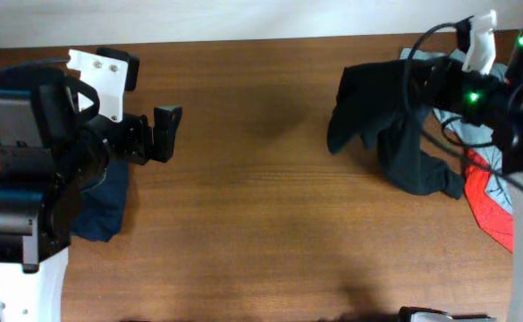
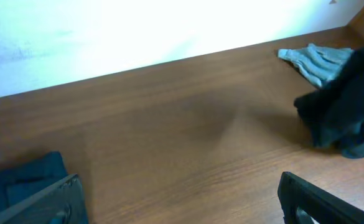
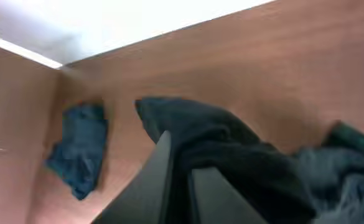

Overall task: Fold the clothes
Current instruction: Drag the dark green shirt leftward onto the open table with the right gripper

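Left end effector point(image 2: 180, 185) above wooden table point(image 2: 169, 112)

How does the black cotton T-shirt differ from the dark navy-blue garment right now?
The black cotton T-shirt is bunched and pinched in the shut right claw; the dark navy-blue garment lies ungripped. The T-shirt is at the right, the navy garment at the left. Both are dark cloth.

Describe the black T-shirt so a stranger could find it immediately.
Look at the wooden table's right end. The black T-shirt is the crumpled mass there, reaching furthest toward the middle. Its neighbours are a pale grey-blue shirt and a red cloth; only it is black.
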`<state>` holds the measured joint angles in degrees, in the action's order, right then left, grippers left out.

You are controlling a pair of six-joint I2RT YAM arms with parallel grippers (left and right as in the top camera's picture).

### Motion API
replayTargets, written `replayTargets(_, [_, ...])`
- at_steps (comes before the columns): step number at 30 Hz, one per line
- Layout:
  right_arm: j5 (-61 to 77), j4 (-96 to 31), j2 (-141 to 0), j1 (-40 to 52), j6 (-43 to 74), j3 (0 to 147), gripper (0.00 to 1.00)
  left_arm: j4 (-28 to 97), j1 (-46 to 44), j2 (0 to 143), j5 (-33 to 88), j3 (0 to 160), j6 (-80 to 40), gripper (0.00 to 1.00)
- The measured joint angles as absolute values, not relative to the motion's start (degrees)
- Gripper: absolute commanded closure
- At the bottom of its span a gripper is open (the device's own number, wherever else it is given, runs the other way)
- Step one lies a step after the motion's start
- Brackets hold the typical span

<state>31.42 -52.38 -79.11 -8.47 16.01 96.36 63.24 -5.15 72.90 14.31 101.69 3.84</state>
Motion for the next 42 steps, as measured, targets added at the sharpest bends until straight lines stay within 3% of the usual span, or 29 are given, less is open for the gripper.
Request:
replayTargets(13, [12.7, -53.6, -55.7, -8.2, 14.5, 96.6, 0.95, 63.4, -5.1, 72.9, 14.3, 101.7, 3.8, 0.01])
replayTargets(22, [26.5, -53.5, -69.5, -5.0, 14.4, 96.6, 0.96, 63.4, -5.1, 72.9, 9.5, 101.7, 3.8, 0.01])
replayTargets(31, [30.5, -47.7, -93.5, 17.8, 14.3, 96.5, 0.95, 63.5, -5.1, 72.9, 8.0, 101.7, 3.9, 0.01])
replayTargets(33, [30.6, -45.8, -97.9, 22.4, 14.3, 96.5, 0.83, 63.5, -5.1, 72.9, 7.0, 101.7, 3.9, 0.01])
replayTargets(35, [30.1, -43.9, -101.6, 26.2, 14.2, 96.5, 0.41, 63.5, -5.1, 72.9, 6.3, 101.7, 3.9, 0.01])
replayTargets(38, [25.8, -43.8, -103.4, 28.7, 14.5, 96.5, 0.24, 63.7, -5.1, 72.9, 5.6, 101.7, 3.9, 0.01])
replayTargets(42, [19.4, -47.7, -102.7, 25.5, 14.1, 96.5, 0.15, 64.4, -5.1, 72.9, 5.5, 101.7, 3.9, 0.01])
